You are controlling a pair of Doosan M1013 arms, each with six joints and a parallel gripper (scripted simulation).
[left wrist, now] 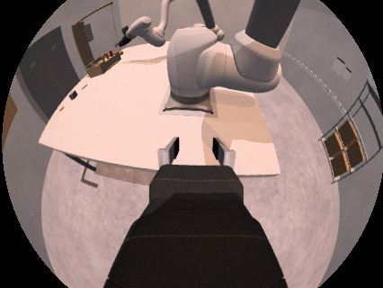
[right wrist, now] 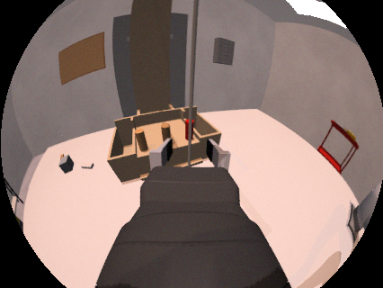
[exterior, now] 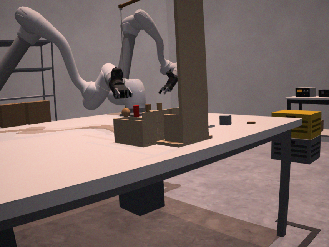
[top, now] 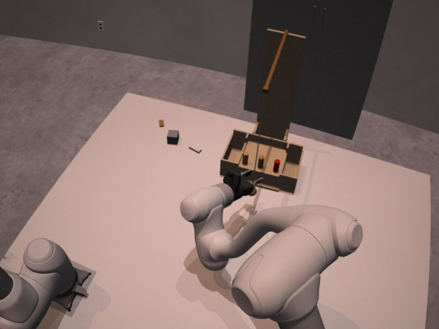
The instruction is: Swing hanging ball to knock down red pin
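While my left gripper (exterior: pixel 164 91) (left wrist: pixel 196 144) and right gripper (top: pixel 256 176) (exterior: pixel 124 94) (left wrist: pixel 118 45) (right wrist: pixel 189 146) gape, one cord (top: pixel 257 148) (exterior: pixel 122 53) (left wrist: pixel 115 22) (right wrist: pixel 192 81) between the latter's fingers: one ball (top: pixel 253 191) (exterior: pixel 125 112) (left wrist: pixel 120 53); from above, one upright red pin (top: pixel 276 166) (exterior: pixel 136 110) (left wrist: pixel 111 53) (right wrist: pixel 189 130) at its one-to-two o'clock.

Dim room—soft shadows—curved wrist-view edges

You have the round wooden ball (top: pixel 253 191) (exterior: pixel 125 111) hanging on its thin grey cord (top: pixel 259 132) (exterior: pixel 122 53) (right wrist: pixel 193 67) outside the tan tray (top: pixel 230 169) (exterior: pixel 128 132) (left wrist: pixel 103 67) (right wrist: pixel 130 167). Your red pin (top: pixel 276 166) (exterior: pixel 136 110) (left wrist: pixel 111 53) (right wrist: pixel 189 130) stands upright on the deck (top: pixel 269 150) (right wrist: pixel 154 130), beside two upright brown pins (top: pixel 260 162) (exterior: pixel 148 107) (right wrist: pixel 165 131). The tall, flat stand (top: pixel 280 88) (exterior: pixel 191 66) (left wrist: pixel 82 45) (right wrist: pixel 150 54) rises upright behind them.
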